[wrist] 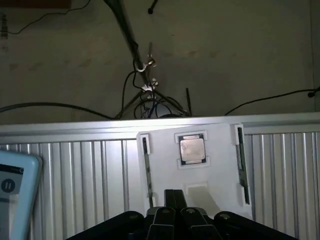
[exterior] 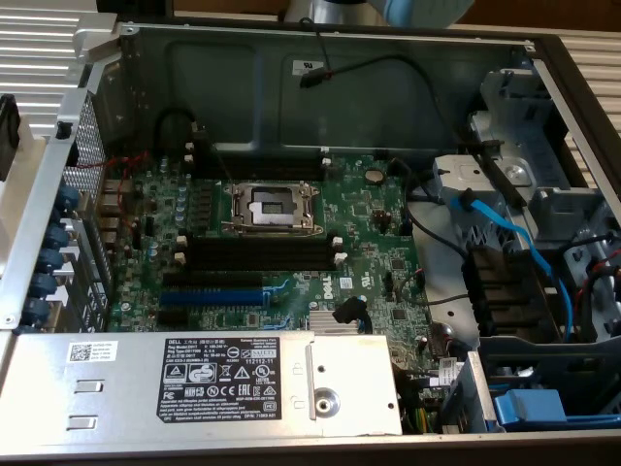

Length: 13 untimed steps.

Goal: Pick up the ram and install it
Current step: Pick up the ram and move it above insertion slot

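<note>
In the wrist view a white holder plate (wrist: 210, 165) lies on a ribbed metal surface. Two thin dark ram sticks stand on edge in it, one (wrist: 146, 172) on one side and the other (wrist: 242, 162) on the opposite side, with a square silver processor chip (wrist: 191, 149) between them. My gripper (wrist: 175, 212) sits at the holder's near edge with its black fingers (wrist: 162, 217) together and nothing between them. In the exterior view the open computer case shows the green motherboard (exterior: 369, 243) with empty black memory slots (exterior: 257, 254). The gripper is out of that view.
The open processor socket (exterior: 272, 206) sits just behind the black slots, and a blue slot (exterior: 209, 296) lies in front of them. A labelled power supply (exterior: 194, 383) fills the case's front. Blue and black cables (exterior: 505, 233) crowd the exterior view's right. A light-blue device (wrist: 15, 195) lies beside the holder.
</note>
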Available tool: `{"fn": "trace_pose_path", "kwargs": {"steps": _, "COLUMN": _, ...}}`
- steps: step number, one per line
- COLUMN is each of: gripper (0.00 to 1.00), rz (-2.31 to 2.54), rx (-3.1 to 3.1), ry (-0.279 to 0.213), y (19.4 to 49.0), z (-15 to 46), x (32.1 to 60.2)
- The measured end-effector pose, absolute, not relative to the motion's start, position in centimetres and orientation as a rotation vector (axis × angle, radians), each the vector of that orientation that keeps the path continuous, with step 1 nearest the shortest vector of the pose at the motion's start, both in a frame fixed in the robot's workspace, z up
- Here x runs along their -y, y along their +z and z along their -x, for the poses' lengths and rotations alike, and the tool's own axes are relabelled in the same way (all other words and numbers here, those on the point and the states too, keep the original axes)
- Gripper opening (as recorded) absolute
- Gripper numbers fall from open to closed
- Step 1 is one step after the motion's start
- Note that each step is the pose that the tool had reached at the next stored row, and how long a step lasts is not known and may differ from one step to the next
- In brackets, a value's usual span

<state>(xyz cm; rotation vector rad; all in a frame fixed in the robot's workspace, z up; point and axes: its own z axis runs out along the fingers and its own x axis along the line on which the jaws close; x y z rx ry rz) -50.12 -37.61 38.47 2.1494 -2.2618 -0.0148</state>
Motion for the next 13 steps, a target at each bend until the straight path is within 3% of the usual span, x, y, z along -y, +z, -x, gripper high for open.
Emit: {"fn": "trace_pose_path", "kwargs": {"steps": 13, "gripper": 0.10, "rz": -2.227, "rx": 2.160, "ry": 0.015, "y": 35.7, "z": 50.1, "x": 37.8}}
